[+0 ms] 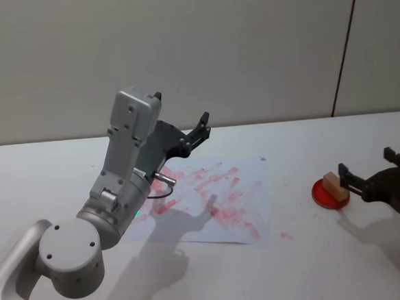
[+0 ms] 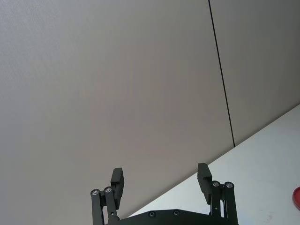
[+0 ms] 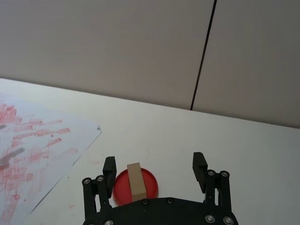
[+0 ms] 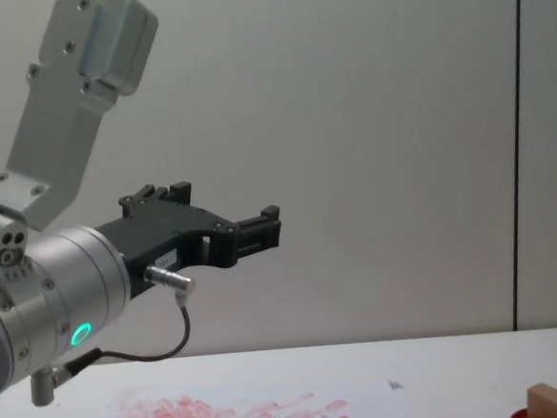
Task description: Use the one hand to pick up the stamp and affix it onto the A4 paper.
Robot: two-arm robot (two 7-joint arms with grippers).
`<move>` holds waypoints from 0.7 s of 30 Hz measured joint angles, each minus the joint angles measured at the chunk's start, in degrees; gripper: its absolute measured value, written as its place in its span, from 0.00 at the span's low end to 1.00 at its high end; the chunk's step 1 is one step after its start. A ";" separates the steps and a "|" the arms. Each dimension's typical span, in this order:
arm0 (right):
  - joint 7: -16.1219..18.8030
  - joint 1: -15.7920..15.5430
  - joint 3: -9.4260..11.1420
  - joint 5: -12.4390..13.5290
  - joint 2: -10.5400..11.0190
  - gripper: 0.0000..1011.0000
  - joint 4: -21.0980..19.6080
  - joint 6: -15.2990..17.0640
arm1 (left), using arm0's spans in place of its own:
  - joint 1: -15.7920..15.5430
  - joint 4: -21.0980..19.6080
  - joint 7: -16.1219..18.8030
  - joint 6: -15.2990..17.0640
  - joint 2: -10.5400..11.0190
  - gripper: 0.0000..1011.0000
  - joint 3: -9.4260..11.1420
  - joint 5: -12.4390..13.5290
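**A:** right tool (image 3: 154,163) is wide open, and the stamp (image 3: 135,180) on the ink pad (image 3: 151,186) looks off-centre between its fingers (image 3: 109,167). left tool (image 1: 181,107) is idle, open, raised by the paper (image 1: 252,187).

**B:** yeah, closing now could tip it over.

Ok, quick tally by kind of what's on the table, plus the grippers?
stamp: 1
ink pad: 1
A4 paper: 1
grippers: 2, left gripper and right gripper, both open
Total: 5

Left claw (image 1: 181,107) raised, fingers spread; right claw (image 1: 364,160) low, fingers spread.
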 joint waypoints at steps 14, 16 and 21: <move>1.95 4.32 -1.70 -5.44 -2.67 0.99 5.85 4.60 | 0.00 0.00 0.00 0.00 0.00 0.99 0.00 0.00; 2.09 4.79 -1.87 -5.88 -2.98 0.99 6.57 4.90 | 0.00 0.00 0.00 0.00 0.00 0.99 0.00 0.00; 2.69 6.26 -2.47 -7.37 -4.05 0.99 8.74 5.81 | 0.00 0.00 0.00 0.00 0.00 0.99 0.00 0.00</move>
